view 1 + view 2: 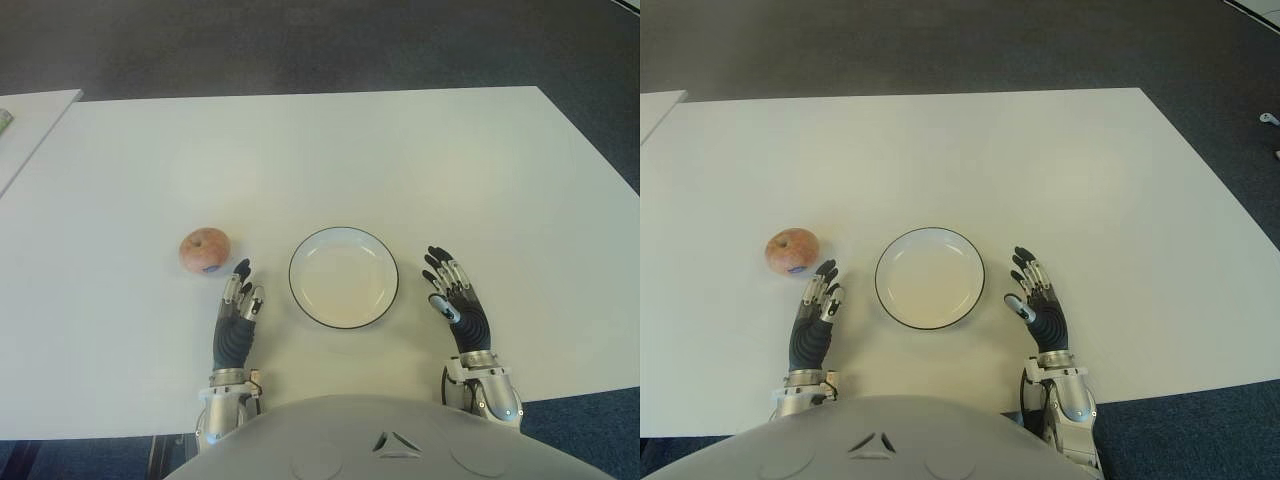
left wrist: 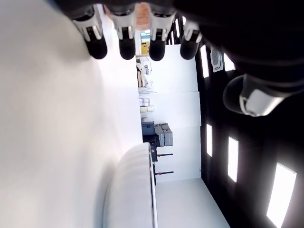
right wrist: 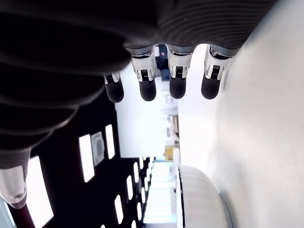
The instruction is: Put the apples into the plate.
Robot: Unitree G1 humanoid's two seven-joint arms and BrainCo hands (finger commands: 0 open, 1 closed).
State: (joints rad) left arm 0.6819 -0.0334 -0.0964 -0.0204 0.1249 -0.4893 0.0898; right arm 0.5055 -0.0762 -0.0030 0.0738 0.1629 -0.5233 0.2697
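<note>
- One apple (image 1: 205,250) in view, on the table (image 1: 400,160) off to my left of the plate (image 1: 343,277); plate has nothing in it.
- Left hand (image 1: 238,312) sits between apple and plate, near my body — the apple lies just ahead of its fingertips and a bit outward, close but not touching.
- Left fingers (image 2: 127,45) straight and side by side in the wrist view, relaxed, holding nothing; a sliver of apple shows past them.
- Right hand (image 1: 455,298) shows just right of the plate, fingers extended and slightly spread, nothing in it.
- Left hand is clearly nearer; the right would have to cross the plate, so I'd judge this a left-hand pick.
- Apple is roundish, no real long axis — stem dimple faces up, grasp angle shouldn't matter much.
- Next move as I read it: reach forward and left, wrap the apple, carry it right to the plate. Nothing grasped yet.
- Surface: plain white tabletop, another white table edge at far left; dark carpet beyond.
</note>
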